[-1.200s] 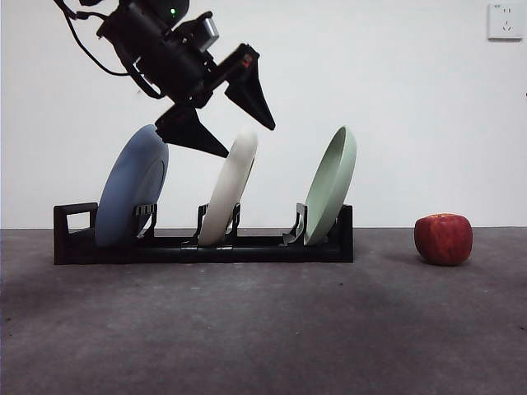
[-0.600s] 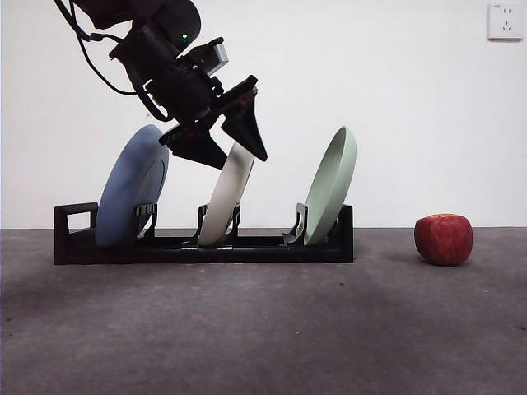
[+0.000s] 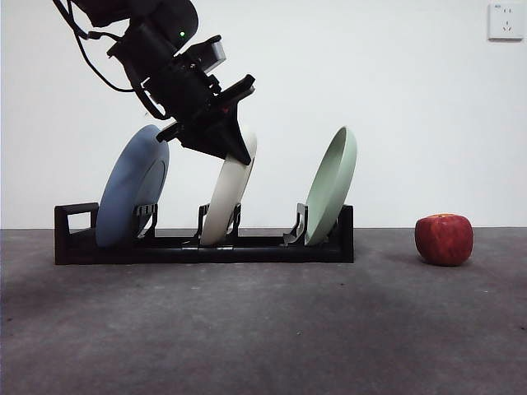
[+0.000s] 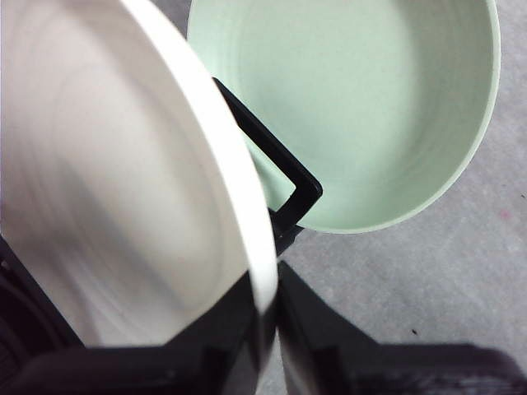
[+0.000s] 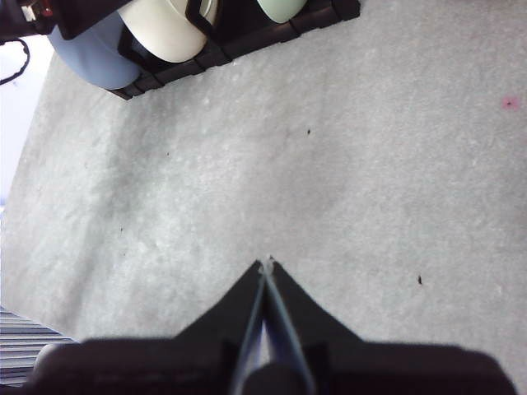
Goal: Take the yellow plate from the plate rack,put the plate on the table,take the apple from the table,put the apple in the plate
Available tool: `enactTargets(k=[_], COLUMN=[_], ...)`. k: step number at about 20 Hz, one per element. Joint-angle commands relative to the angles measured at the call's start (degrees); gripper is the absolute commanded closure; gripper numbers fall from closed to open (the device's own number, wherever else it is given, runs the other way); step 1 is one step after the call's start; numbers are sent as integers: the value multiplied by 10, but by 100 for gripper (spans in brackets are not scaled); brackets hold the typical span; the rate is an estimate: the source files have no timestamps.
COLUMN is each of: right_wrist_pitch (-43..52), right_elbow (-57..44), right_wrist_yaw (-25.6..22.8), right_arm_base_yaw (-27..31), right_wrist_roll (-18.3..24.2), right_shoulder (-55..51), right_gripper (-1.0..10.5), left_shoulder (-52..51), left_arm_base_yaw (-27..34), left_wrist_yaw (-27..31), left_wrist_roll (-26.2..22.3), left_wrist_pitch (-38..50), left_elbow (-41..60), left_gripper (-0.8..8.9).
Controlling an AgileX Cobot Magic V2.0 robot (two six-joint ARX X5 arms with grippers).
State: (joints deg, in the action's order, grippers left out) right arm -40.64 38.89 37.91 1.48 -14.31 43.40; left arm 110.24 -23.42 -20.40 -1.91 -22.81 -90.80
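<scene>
Front view: your left gripper [image 3: 235, 148] comes in from upper left, w/ its black jaws closed on the top rim of the round matte cream plate [image 3: 228, 197]. That plate leans in the middle slot of the long low black plate rack [image 3: 206, 245], between the round blue plate [image 3: 130, 193] and the round pale green plate [image 3: 331, 185]. The dark red apple [image 3: 444, 239] sits on the dark grey matte surface [image 3: 263, 329], well apart from the rack.

Left wrist view: jaws pinch the cream plate's rim, one each side; green plate just behind.

Right wrist view: your right gripper [image 5: 265, 267] has its jaws pressed together, holding nothing, above bare surface, rack at the far edge.
</scene>
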Motion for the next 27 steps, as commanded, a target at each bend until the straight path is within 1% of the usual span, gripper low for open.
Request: enactTargets(k=[1,4,6,13,19,21,22,23,24,27], right_wrist_pitch=[3,2,2,2,2,3,2,2,1,2], right_elbow=[3,3,3,3,3,3,3,3,3,3], right_wrist_yaw=[0,0,0,-3,-5,-5,-5,-5,-5,-5], right_arm_base_yaw=[0,0,0,0,0,0,0,0,0,0], right_wrist_roll=[6,8,11,15,15,16,15,15,15,15], right_shoulder=[0,0,0,0,0,0,0,0,0,0], right_gripper=[947,947,947,947,947,947,947,947,947,947], left_shoulder=[2,-4,-5,-24,-95,-139,-167,-190,-219,-293], left_arm_base_yaw=[-1,3,7,14,15,15,15,14,13,-1], left_wrist_yaw=[-7,-16,-40,-40,-41,-64,-85,-97,-101,-100], left_wrist_roll=[6,30,38,43,43,43,40,25,2,-50], left_wrist_pitch=[-2,-3,-9,-21,-36,-68,-105,-140,-184,-277], left_elbow=[-2,-13,-27,-53,-53,-53,-53,-53,-53,-53], left_gripper=[819,820,820,820,820,820,820,820,820,820])
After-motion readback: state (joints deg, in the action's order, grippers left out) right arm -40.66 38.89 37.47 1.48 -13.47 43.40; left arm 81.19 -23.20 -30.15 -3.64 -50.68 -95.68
